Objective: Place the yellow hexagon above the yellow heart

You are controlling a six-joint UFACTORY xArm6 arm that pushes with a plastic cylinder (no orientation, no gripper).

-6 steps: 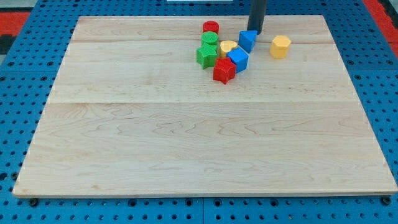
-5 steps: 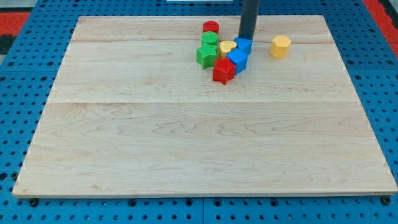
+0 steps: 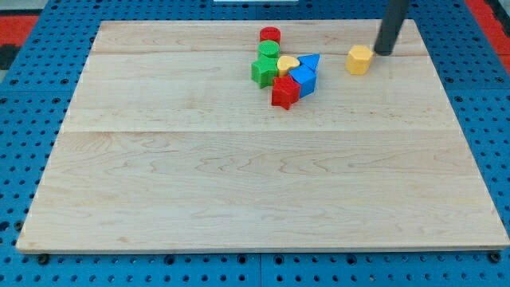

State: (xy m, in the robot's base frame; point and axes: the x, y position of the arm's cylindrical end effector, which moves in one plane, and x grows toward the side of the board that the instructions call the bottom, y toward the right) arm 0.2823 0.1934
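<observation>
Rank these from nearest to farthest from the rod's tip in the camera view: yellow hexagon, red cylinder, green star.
From my tip:
1. Yellow hexagon, just to its left.
2. Red cylinder, farther left, near the view's top.
3. Green star, at the cluster's left edge.

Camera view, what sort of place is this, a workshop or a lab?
Probably a robotics lab bench: a wooden board on a blue pegboard, small coloured blocks like the yellow hexagon, and my tip beside it.
</observation>
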